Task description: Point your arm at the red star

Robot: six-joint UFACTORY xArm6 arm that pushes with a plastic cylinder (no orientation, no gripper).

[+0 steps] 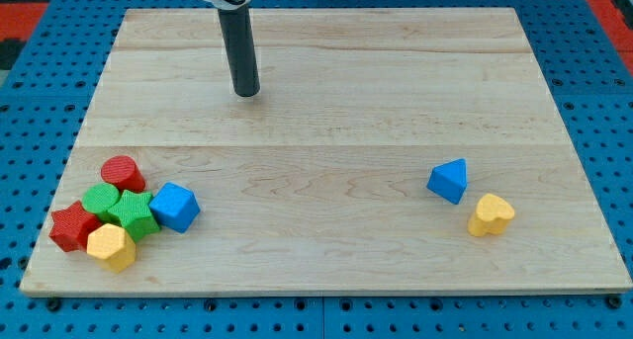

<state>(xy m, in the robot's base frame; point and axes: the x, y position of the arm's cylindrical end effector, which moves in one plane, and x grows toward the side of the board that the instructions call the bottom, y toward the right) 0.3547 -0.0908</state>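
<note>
The red star (71, 226) lies at the view's bottom left, at the left end of a tight cluster of blocks. Beside it are a yellow hexagon (111, 247), a green star (133, 212), a green block (99, 198), a red cylinder (123, 172) and a blue cube (176, 207). My tip (246, 92) rests on the board near the view's top, left of centre, far above and to the right of the cluster. It touches no block.
A blue triangle (449, 180) and a yellow heart (491, 215) lie close together at the view's right. The wooden board (326, 131) sits on a blue pegboard surface; its bottom edge runs just below the cluster.
</note>
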